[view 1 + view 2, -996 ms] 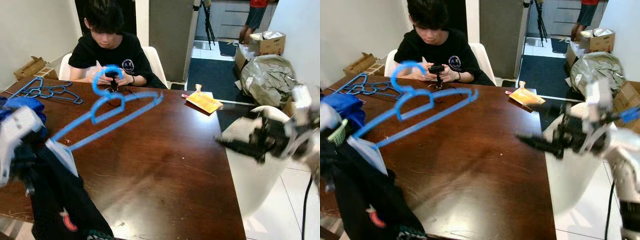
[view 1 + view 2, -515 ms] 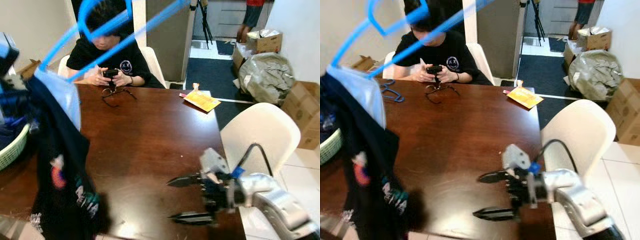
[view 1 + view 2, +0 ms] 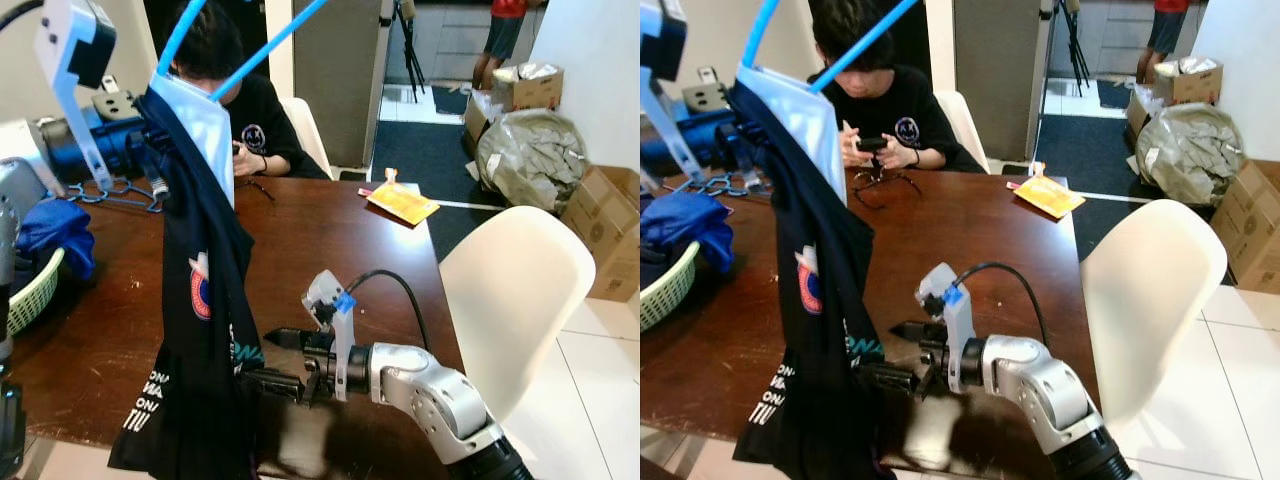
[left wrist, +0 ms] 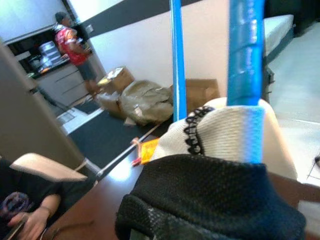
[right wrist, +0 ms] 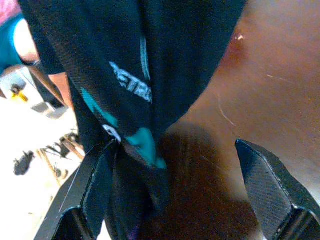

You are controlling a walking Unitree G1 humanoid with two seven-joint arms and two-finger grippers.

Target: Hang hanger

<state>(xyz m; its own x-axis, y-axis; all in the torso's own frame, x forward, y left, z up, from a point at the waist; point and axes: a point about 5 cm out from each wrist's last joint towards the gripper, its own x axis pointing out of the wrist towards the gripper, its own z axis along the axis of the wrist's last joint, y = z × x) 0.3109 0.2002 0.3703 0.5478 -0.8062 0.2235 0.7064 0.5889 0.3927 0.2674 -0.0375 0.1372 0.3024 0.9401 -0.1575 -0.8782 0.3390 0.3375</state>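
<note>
Reads "ETRO" in pale letters on the dark T-shirt [image 3: 205,300], partly cut off by a fold in the right wrist view; further white lettering low on the hem, too small to read, and a red-and-white round badge at mid-height. Hangs long axis vertical, collar up, hem down near the tabletop [image 3: 330,240] edge. Sits on a blue hanger [image 3: 262,45] whose two thin arms run steeply upward and out of the top of the picture, above and away from the left end effector [image 3: 150,160]. Holds up at the shirt's shoulder, left end effector raised high on the robot's left; cannot tell whether its fingers are spread or pressed together, hidden by black cloth and white collar lining. Reaches low over the near tabletop edge, right end effector [image 3: 268,362], fingers spread wide, one finger touching the hanging cloth and the lower shirt hanging loose at its tip. Beyond it, a seated person [image 3: 240,110] in a black shirt holding a phone, an orange packet [image 3: 403,202], more blue hangers [image 3: 110,190] and a green basket [image 3: 35,290] with blue cloth. To its right, a white chair [image 3: 515,290].
</note>
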